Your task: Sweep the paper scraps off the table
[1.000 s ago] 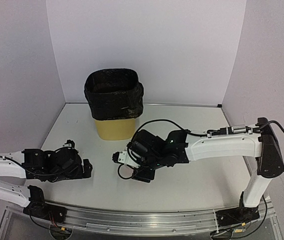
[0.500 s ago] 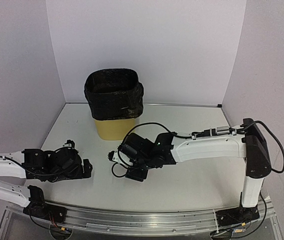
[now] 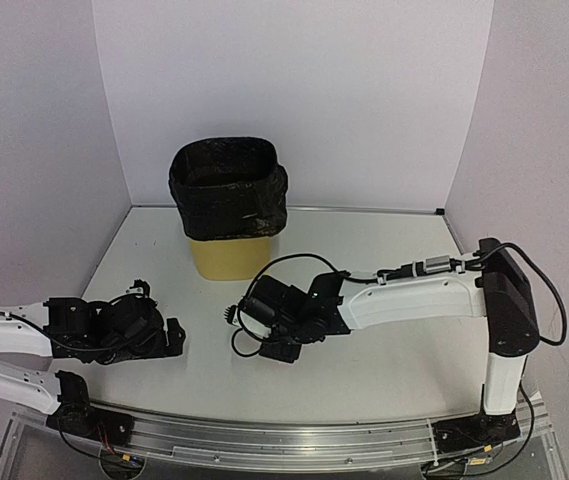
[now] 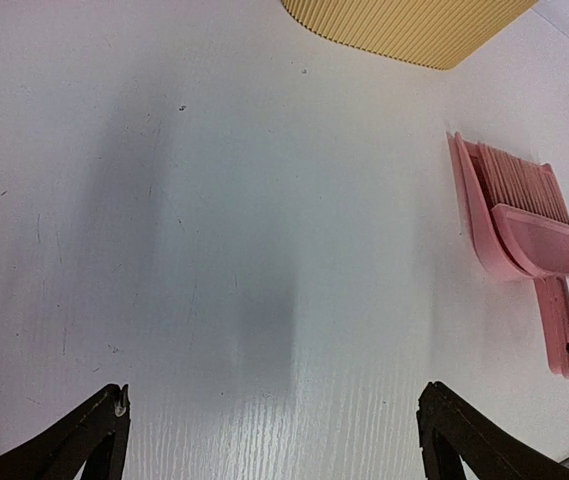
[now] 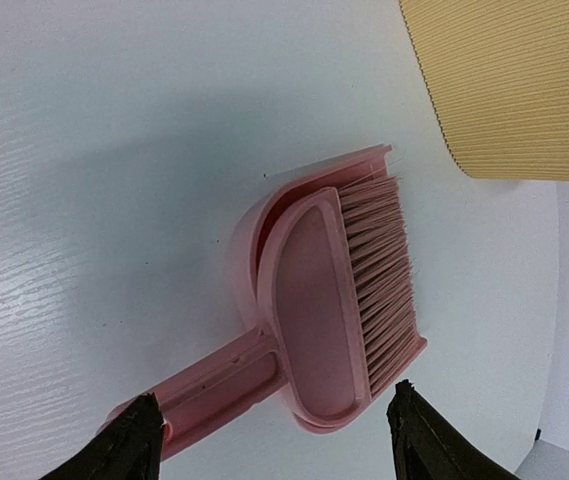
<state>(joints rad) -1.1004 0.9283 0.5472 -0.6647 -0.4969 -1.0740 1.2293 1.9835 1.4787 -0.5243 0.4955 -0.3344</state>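
Observation:
No paper scraps show in any view. The white table (image 3: 394,250) holds a brush, a dustpan and a bin. My right gripper (image 3: 274,340) hovers open over the pink hand brush (image 5: 319,300), which lies nested in the pink dustpan (image 5: 249,235). Its fingers straddle the pink handle (image 5: 214,385) and the brush body without touching them. My left gripper (image 3: 172,336) is open and empty low over the table at the near left. In the left wrist view the brush (image 4: 529,235) and dustpan (image 4: 469,205) lie to its right. In the top view the right gripper hides them.
A yellow ribbed bin with a black liner (image 3: 228,205) stands at the back of the table. Its base shows in the left wrist view (image 4: 404,25) and the right wrist view (image 5: 514,80). White walls surround the table and an aluminium rail (image 3: 284,440) runs along the front.
My right arm has moved left and settled lower over the brush and dustpan. The left arm has not moved.

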